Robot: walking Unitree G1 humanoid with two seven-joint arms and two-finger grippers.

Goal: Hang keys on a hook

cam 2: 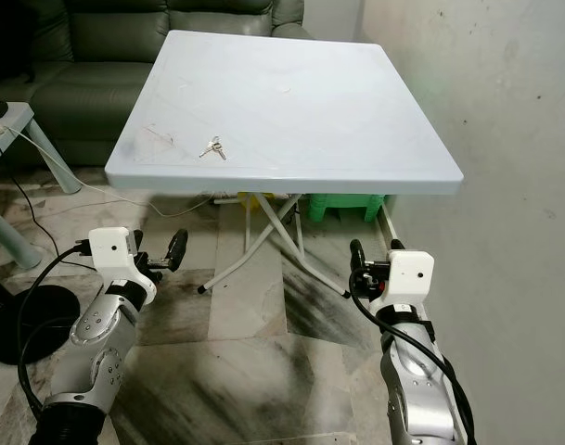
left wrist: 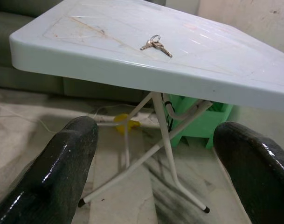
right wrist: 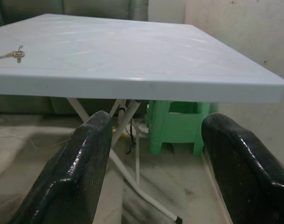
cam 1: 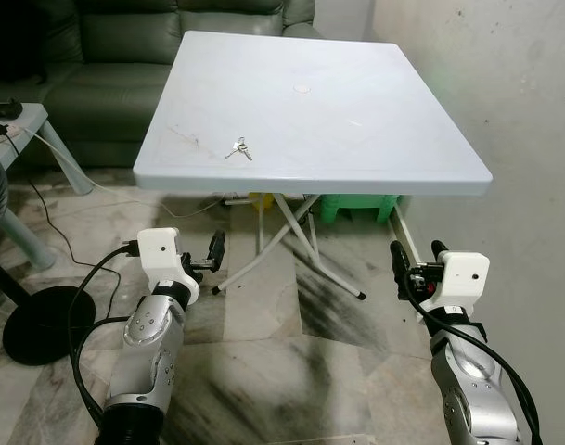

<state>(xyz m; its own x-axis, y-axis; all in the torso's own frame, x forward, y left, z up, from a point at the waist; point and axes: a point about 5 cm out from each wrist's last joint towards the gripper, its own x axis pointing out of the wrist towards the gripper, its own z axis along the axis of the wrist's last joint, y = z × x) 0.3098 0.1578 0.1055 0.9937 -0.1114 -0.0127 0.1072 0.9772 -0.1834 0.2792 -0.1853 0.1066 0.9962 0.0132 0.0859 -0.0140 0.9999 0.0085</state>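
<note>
A white folding table (cam 1: pixel 356 111) fills the upper centre of the head views, standing on a marbled stone floor (cam 1: pixel 263 371) with a plastered wall (cam 1: pixel 532 111) at 3 o'clock and a dark green sofa (cam 1: pixel 106 56) behind it at 11 o'clock. Beneath the table, a green plastic stool (right wrist: pixel 176 126) sits near the crossed white legs (left wrist: pixel 162 135). At 9 o'clock a second, smaller table (cam 1: pixel 13 120) carries a trailing cable, and a black round stand base (cam 1: pixel 36 324) rests on the floor below it. The left gripper (cam 1: pixel 214 255) is held low at 7 o'clock, short of the table's near edge, its two fingers (left wrist: pixel 62 172) spread wide with nothing between them. The right gripper (cam 1: pixel 415 262) is held at 5 o'clock (likewise below the tabletop), its fingers (right wrist: pixel 81 168) also wide apart and empty. The keys (cam 1: pixel 238 148) lie flat on the tabletop near its front-left corner, well apart from both grippers.
</note>
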